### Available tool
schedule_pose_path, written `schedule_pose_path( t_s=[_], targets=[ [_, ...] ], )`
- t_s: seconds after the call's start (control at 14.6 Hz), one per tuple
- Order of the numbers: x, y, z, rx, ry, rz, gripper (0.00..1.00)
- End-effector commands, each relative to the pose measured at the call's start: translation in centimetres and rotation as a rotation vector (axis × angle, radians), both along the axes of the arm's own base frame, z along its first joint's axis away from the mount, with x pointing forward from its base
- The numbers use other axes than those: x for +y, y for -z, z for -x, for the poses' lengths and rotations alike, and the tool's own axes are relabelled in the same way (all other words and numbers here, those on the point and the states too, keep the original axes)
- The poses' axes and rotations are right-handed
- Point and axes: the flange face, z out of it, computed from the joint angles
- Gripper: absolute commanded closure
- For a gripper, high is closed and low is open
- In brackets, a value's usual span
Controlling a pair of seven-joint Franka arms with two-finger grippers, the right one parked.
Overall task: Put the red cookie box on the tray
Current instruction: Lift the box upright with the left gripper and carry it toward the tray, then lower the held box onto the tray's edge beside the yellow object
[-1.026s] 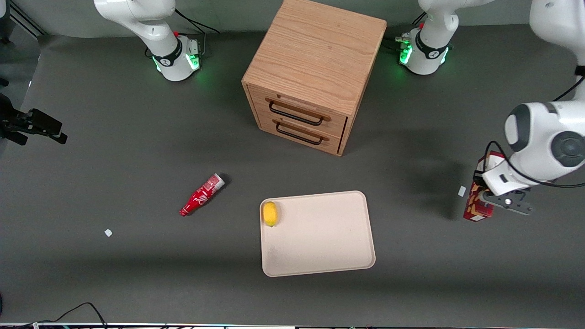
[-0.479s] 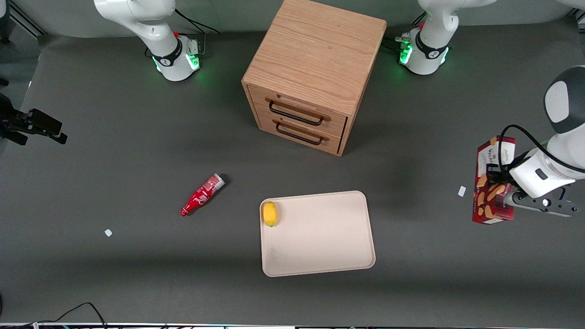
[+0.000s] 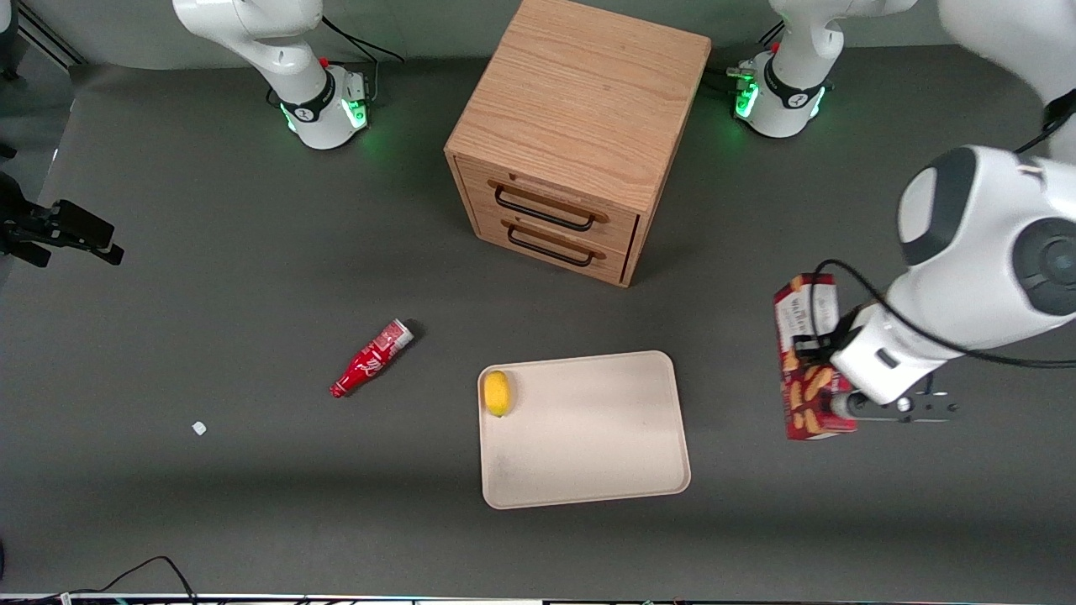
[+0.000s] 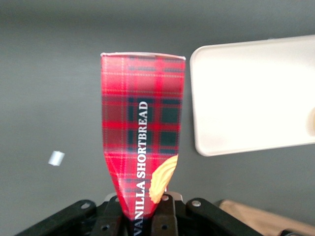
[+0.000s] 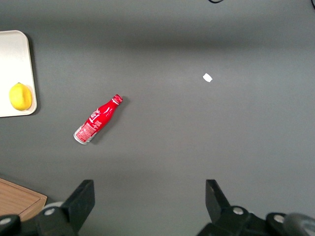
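Note:
The red cookie box (image 3: 809, 357), red tartan with tan biscuit pictures, hangs in the air in my left gripper (image 3: 828, 395), above the table beside the tray, toward the working arm's end. In the left wrist view the box (image 4: 142, 147) is pinched between the black fingers (image 4: 170, 216) and squeezed narrow there. The gripper (image 4: 142, 219) is shut on it. The beige tray (image 3: 605, 454) lies flat on the table; its corner also shows in the left wrist view (image 4: 246, 98). The box is apart from the tray, not over it.
A yellow lemon (image 3: 497, 392) lies in the tray's corner nearest the parked arm. A red soda bottle (image 3: 371, 357) lies toward the parked arm's end. A wooden two-drawer cabinet (image 3: 580, 126) stands farther from the camera than the tray. White scraps (image 3: 199, 428) (image 4: 56, 158) lie on the table.
The gripper has lifted the box off the table, swung outward, then carried it toward the tray. The box now hangs closer to the tray than one second ago.

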Motion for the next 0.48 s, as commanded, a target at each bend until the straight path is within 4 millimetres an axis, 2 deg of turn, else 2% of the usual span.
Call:
schedule_pose_path(
  t_s=[0.0,0.27,0.41],
  targets=[
    [-4.7,2.6,-1.9,-0.017,-0.098,0.028,1.00],
    [-9.3,9.7,-2.7,-0.050,-0.104,-0.015,1.00],
    [-11.0,13.2,-2.8,-0.055,-0.085,-0.015,1.00]
  ],
)
